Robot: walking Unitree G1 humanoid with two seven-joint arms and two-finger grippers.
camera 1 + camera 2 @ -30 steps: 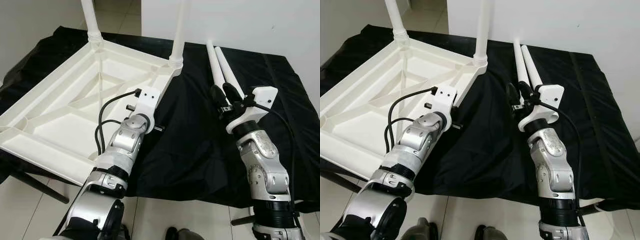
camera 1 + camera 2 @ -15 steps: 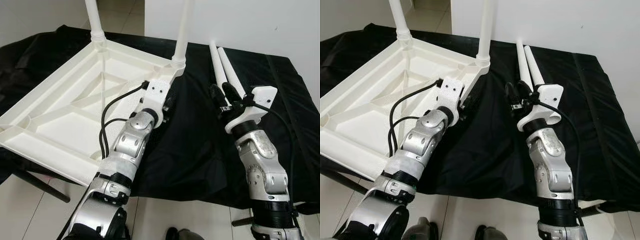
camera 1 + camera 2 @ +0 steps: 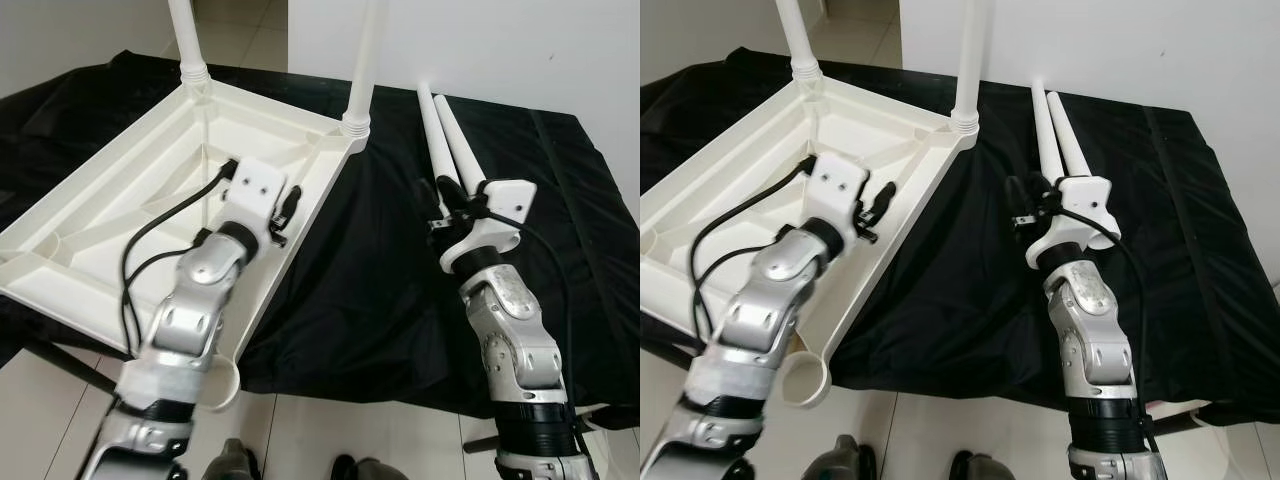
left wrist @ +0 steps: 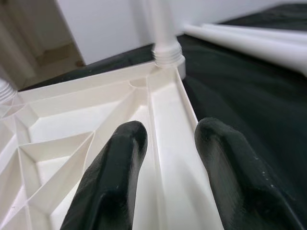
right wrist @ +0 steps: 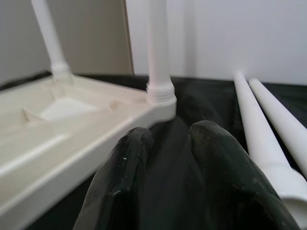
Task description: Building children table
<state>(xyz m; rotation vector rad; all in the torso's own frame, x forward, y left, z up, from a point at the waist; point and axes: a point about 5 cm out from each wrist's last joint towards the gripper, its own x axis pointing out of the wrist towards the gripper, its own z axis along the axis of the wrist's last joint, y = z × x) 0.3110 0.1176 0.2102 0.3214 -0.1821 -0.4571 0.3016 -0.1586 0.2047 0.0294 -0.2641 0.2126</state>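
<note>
Tabletop [image 3: 120,210], upturned with two legs [image 3: 358,60] fitted, lies on the desk's [image 3: 400,290] left side. Left gripper [image 3: 283,210] hovers released over its right edge; right gripper [image 3: 437,205], fingers slightly apart, sits beside two loose legs [image 3: 450,140].

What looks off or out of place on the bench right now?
The upside-down tabletop overhangs the near edge of the black cloth, an empty corner socket hanging past it. Two legs are fitted; two loose legs lie on the cloth. No damage visible.
</note>
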